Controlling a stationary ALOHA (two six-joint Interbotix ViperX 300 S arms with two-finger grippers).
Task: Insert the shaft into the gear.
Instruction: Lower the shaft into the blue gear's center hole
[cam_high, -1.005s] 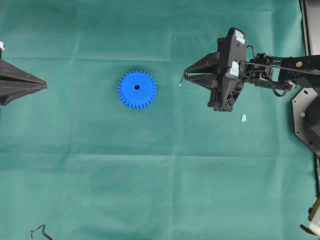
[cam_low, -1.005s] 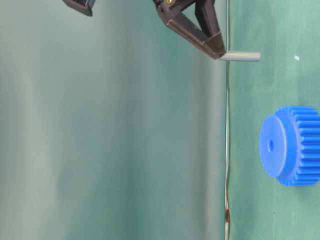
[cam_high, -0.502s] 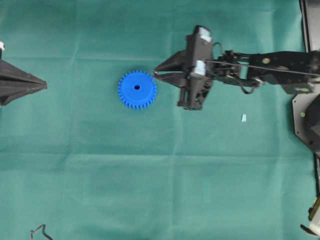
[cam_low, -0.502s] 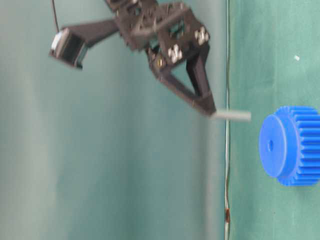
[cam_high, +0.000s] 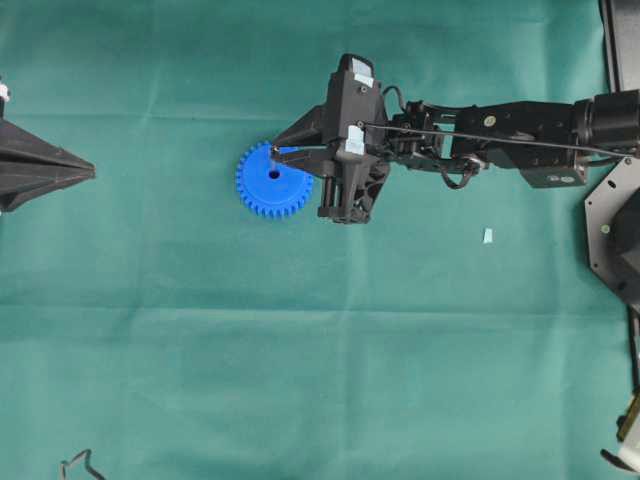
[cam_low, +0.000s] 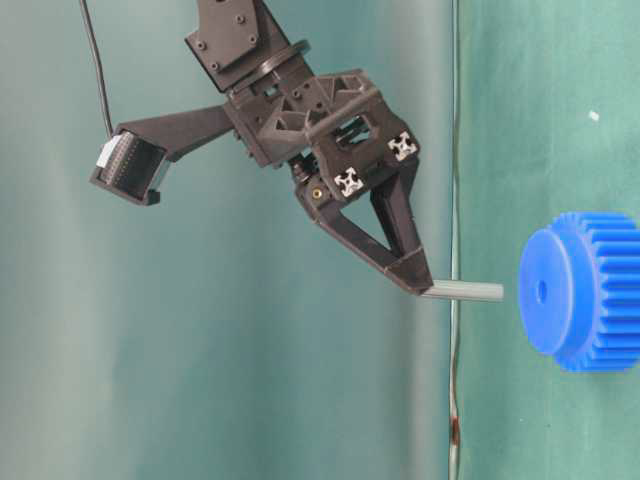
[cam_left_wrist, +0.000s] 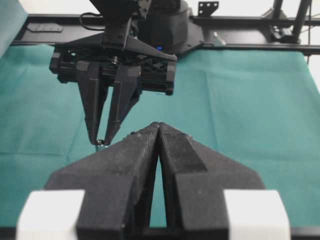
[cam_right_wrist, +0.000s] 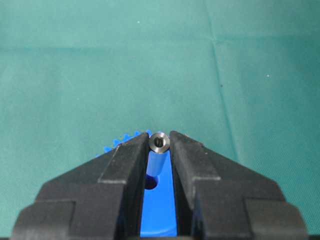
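The blue toothed gear (cam_high: 262, 190) lies flat on the green cloth, centre hole up. My right gripper (cam_high: 276, 152) hangs over it, shut on the shaft (cam_low: 460, 291), a short silvery pin that points straight down. The pin's lower end stands a small gap above the gear (cam_low: 585, 292), about in line with the hole. In the right wrist view the shaft's shiny round end (cam_right_wrist: 159, 142) is pinched between the fingertips, with the gear (cam_right_wrist: 161, 205) below. My left gripper (cam_high: 90, 172) rests at the left edge, shut on nothing (cam_left_wrist: 159, 125), facing the right gripper (cam_left_wrist: 102, 140).
A small pale-blue scrap (cam_high: 487, 236) lies on the cloth to the right. Black frame parts (cam_high: 612, 225) stand along the right edge, and a bent wire (cam_high: 78, 465) lies at the lower left corner. Open cloth surrounds the gear.
My right arm has swept left with the shaft, from well right of the gear to above it. The left gripper and the gear have not moved.
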